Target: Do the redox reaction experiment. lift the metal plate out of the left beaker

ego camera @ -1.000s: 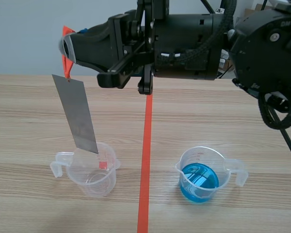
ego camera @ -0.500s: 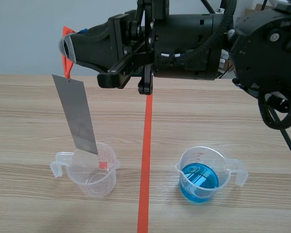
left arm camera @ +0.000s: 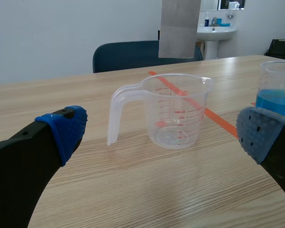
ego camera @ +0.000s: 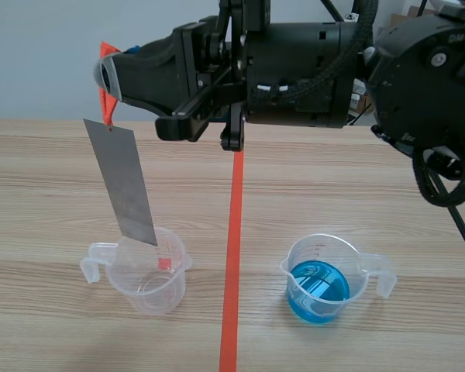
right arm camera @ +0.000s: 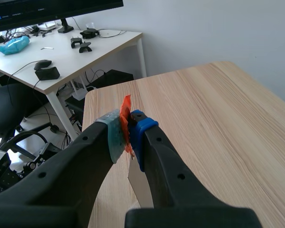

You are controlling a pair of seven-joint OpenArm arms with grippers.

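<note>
Scene view: metal plate [ego camera: 125, 182] lower corner overlaps left beaker [ego camera: 143, 271] rim, frame lower left; touching or clear, cannot tell. Right arm [ego camera: 418, 77] cut off by top and right edges.
Left wrist view: plate's upper part cut off; blue beaker [left arm camera: 278, 90] cut by edge, partly behind left fingers [left arm camera: 263, 137].
Right wrist view: plate mostly hidden under right fingers [right arm camera: 147, 142]; orange tab [right arm camera: 127, 121] largely buried between pads.

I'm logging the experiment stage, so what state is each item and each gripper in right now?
metal plate: out of the left beaker, hanging tilted above it.
orange tab: pinched between the right gripper's pads.
left beaker: upright, no coloured liquid visible.
right beaker: upright, holding blue liquid.
right gripper: shut on the plate's tab.
left gripper: open, holding nothing.
</note>
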